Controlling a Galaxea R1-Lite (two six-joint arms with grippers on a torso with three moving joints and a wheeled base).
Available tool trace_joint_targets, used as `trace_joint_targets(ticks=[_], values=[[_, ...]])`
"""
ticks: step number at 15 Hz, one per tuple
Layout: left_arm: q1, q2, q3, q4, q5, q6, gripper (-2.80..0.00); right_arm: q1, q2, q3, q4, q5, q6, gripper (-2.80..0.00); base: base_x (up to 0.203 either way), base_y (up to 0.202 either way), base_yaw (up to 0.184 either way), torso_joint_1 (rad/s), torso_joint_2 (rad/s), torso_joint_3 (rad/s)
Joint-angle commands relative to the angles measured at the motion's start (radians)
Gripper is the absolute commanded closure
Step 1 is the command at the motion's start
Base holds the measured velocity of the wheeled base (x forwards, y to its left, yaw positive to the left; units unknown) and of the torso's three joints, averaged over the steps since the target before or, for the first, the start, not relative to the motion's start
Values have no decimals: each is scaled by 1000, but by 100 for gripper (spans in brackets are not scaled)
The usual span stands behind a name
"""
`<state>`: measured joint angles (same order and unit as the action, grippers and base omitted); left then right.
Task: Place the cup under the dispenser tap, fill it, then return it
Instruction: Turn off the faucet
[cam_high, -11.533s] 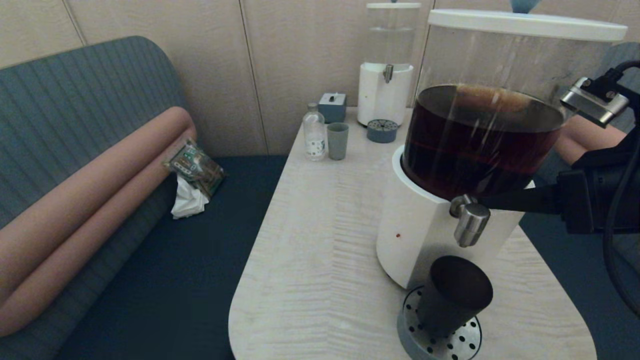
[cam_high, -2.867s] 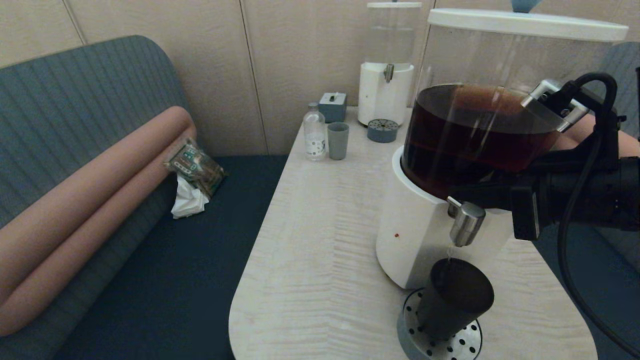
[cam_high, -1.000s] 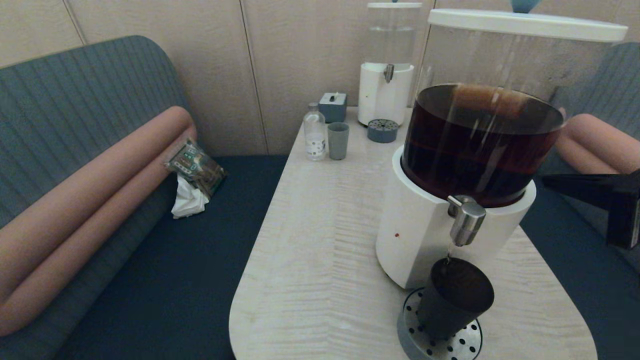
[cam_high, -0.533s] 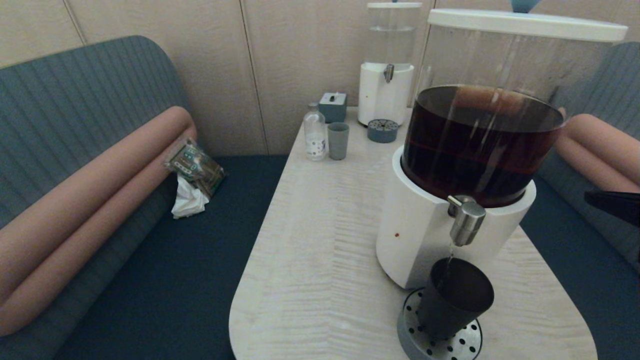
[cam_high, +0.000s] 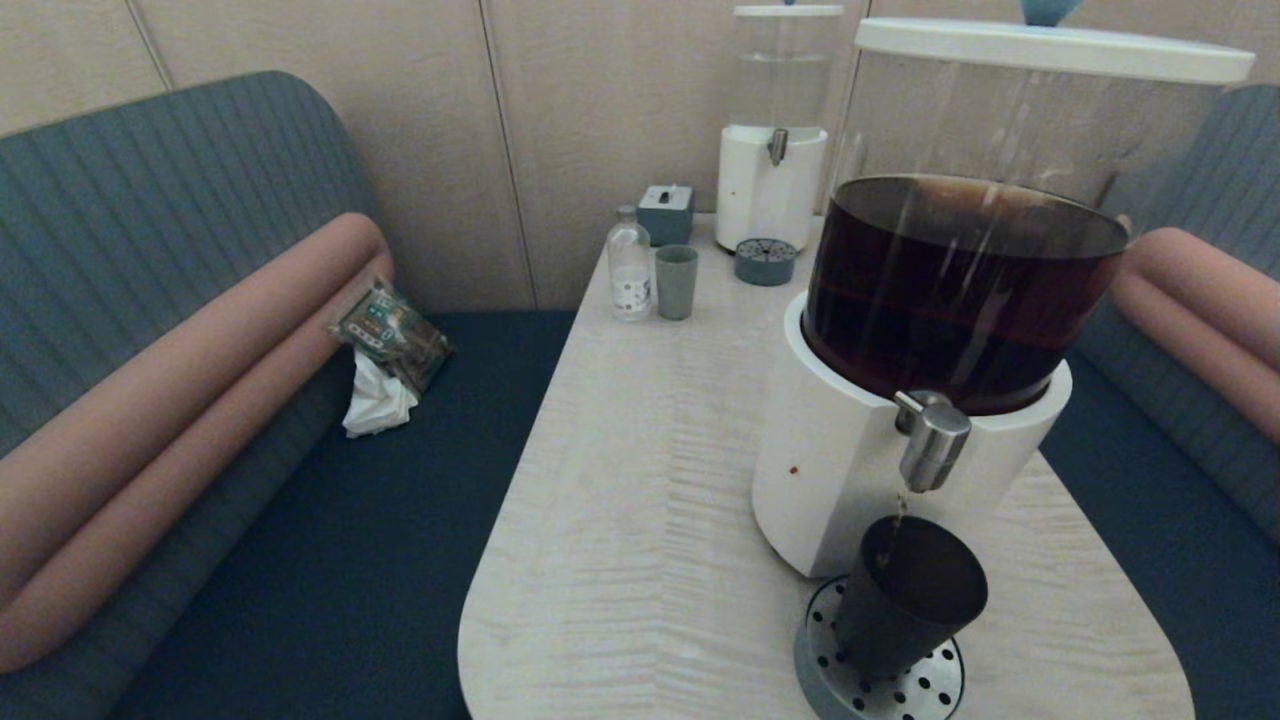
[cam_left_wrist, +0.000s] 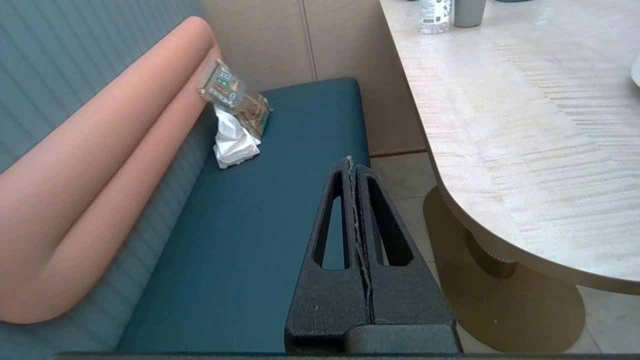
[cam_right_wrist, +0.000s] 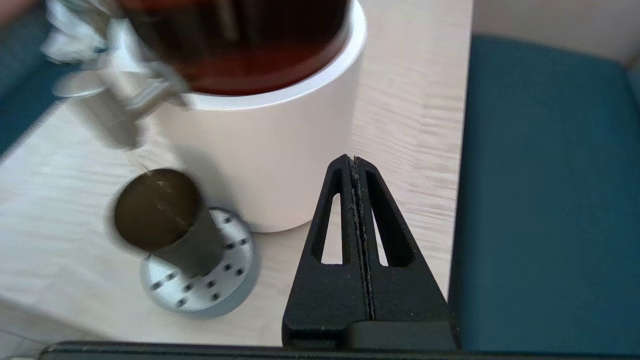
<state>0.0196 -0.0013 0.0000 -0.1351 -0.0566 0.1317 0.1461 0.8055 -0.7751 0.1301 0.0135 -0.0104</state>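
1. The right pincer (cam_right_wrist: 354, 159) is hanging over the desk's (cam_right_wrist: 410, 100) right edge beside the blue bench seat (cam_right_wrist: 545, 190), its two black fingers pressed flat together with nothing between them. It is out of the head view.
2. The left pincer (cam_left_wrist: 351, 160) is parked low over the other bench seat (cam_left_wrist: 260, 220), off the desk's left side, its fingers likewise closed tight on nothing.
3. Just beyond the right pincer's tip, the big dispenser's white base (cam_right_wrist: 265, 160) is standing on the desk, with dark brown liquid (cam_high: 950, 290) filling the lower part of its clear tank.
4. The dispenser tap (cam_high: 932, 442) is sticking out from the front of that base, and a thin dark stream is running from its spout down into the cup.
5. The cup (cam_high: 905, 595) is standing upright on the round perforated metal drip tray (cam_high: 925, 685), directly under the tap and near the desk's front edge; nothing is gripping it. In the right wrist view the cup (cam_right_wrist: 165, 222) is showing a dark surface inside.
6. Towards the far end of the desk, a pale grey-green cup (cam_high: 676, 282) is standing just beside a small clear bottle (cam_high: 629, 265), with a small grey box (cam_high: 665, 213) behind them.
7. A smaller dispenser (cam_high: 772, 140) holding clear liquid is standing at the back by the wall, a little round tray (cam_high: 765, 262) in front of it.
8. On the left bench, a printed packet (cam_high: 390, 335) is leaning against the pink bolster (cam_high: 200, 400), lying over some crumpled white tissue (cam_high: 375, 405).
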Motion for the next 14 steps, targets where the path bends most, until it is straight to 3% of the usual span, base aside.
trace_joint_targets(ticks=[1,7,14], values=[[0,1,40,-1,0,0,0,-21,-120,7,22,26,2,0,0,0,0,0,0,0],[0,1,40,-1,0,0,0,-64,-392,141,46,68,0,0,0,0,0,0,0,0],[0,1,40,-1,0,0,0,-110,-570,172,66,68,-13,0,0,0,0,0,0,0]])
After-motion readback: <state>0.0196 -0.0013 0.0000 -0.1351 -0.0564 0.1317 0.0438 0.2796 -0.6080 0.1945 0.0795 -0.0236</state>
